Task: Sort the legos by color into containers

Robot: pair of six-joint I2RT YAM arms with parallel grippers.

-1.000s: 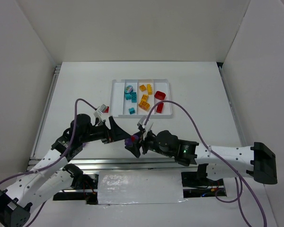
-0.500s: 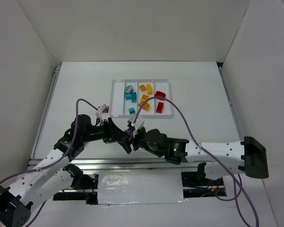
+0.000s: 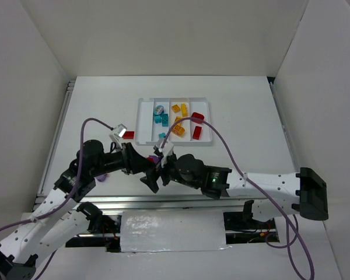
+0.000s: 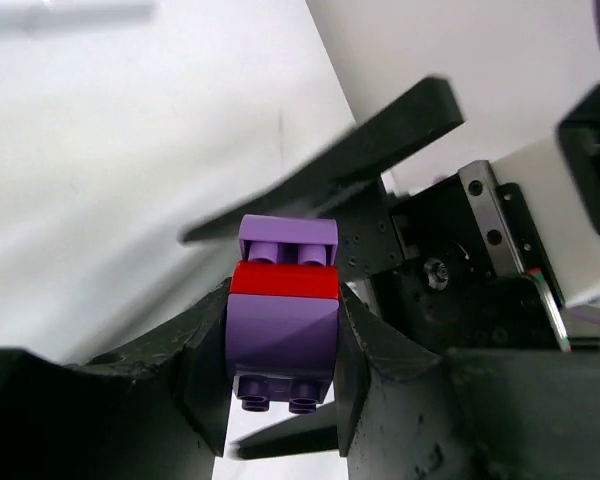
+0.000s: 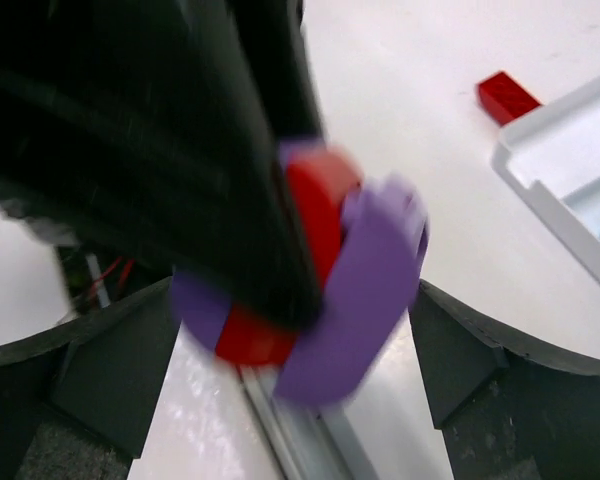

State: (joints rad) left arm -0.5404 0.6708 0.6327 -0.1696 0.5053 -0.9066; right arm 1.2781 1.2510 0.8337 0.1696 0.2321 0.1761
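A small stack of legos (image 4: 283, 320), purple with a red layer in the middle, sits clamped between my left gripper's (image 4: 283, 348) fingers. From above, the stack (image 3: 156, 158) hangs over the table in front of the white tray (image 3: 141, 119), where both grippers meet. My right gripper (image 5: 295, 355) is open, with its fingers either side of the stack (image 5: 365, 290) and a gap on each side. The tray's containers hold teal legos (image 3: 160, 119), orange ones (image 3: 178, 122), red ones (image 3: 197, 118) and a round multicoloured one (image 3: 159, 109).
A loose red lego (image 3: 129, 135) lies on the table just left of the tray, and the right wrist view shows it too (image 5: 507, 97) beside the tray corner (image 5: 560, 160). Purple cables loop over both arms. White walls enclose the table.
The left gripper has closed on the purple and red stack, and the right gripper has spread open around it. The right gripper has shifted a little left.
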